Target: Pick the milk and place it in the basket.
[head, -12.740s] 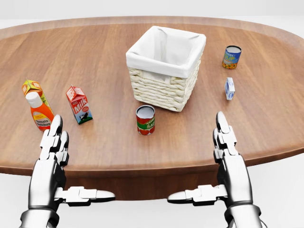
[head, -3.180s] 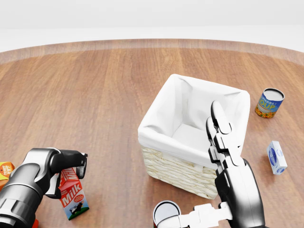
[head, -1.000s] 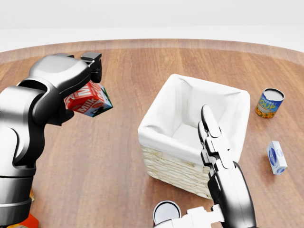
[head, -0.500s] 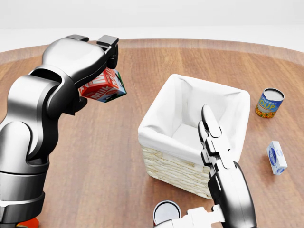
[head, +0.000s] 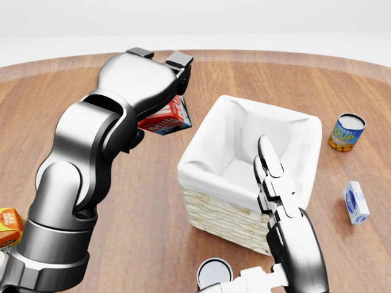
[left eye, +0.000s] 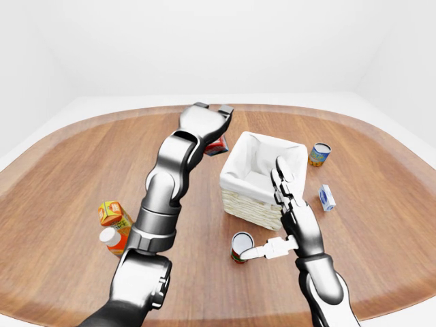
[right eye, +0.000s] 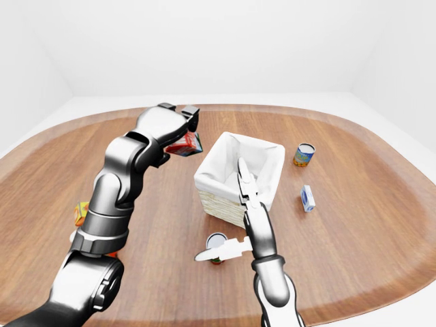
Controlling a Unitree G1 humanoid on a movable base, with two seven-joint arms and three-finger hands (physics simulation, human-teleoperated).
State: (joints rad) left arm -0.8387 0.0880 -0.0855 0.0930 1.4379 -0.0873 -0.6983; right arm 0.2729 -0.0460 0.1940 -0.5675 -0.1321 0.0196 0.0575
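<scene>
Milk (head: 165, 120): half hidden, clamped in left robot hand (head: 160, 82), raised beside basket (head: 244, 220).
Right robot hand (head: 276, 183): fingers spread, empty.
Can (head: 213, 272): cut off.

The wooden table (head: 122, 201) (oval) carries a basket (head: 244, 183), cans and cartons.

Red-white milk carton (head: 165, 119), white-lined pale wicker basket (head: 229, 218), brown wooden table (head: 153, 213)

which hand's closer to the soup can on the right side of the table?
Right. The right hand stands open over the basket's near wall, left of the soup can in the head view. The left hand, holding the milk, is beyond the basket's left rim.
</scene>
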